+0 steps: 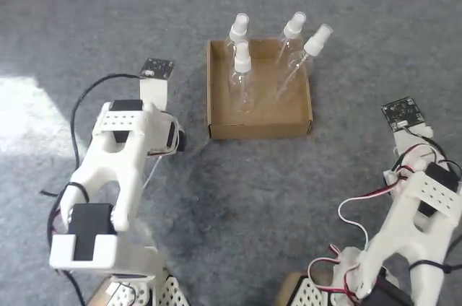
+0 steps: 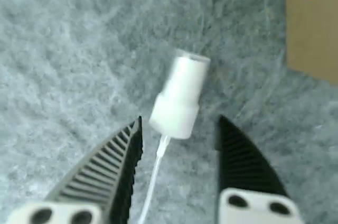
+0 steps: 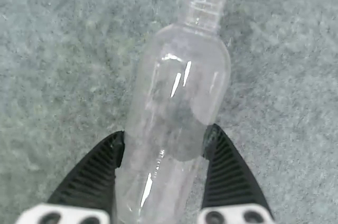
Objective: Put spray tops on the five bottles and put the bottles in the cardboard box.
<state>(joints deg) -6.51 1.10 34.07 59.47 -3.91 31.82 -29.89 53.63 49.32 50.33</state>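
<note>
A white spray top (image 2: pixel 179 97) with a thin dip tube lies on the grey carpet. My left gripper (image 2: pixel 179 123) stands open around it, with a gap on each side. A clear bottle (image 3: pixel 177 102) without a top lies on the carpet, its open neck pointing away. My right gripper (image 3: pixel 166 134) is shut on the bottle's lower body, both fingers against its sides. The cardboard box (image 1: pixel 260 130) sits at the back centre and holds several upright bottles (image 1: pixel 242 79) fitted with spray tops. The left arm (image 1: pixel 123 154) is just left of the box. The right arm (image 1: pixel 419 212) is at the front right.
Grey carpet (image 1: pixel 260 205) covers the whole work area, with open room between the two arms in front of the box. A corner of the box (image 2: pixel 311 23) lies close beyond the left gripper. Loose cables (image 1: pixel 354 212) hang by the right arm's base.
</note>
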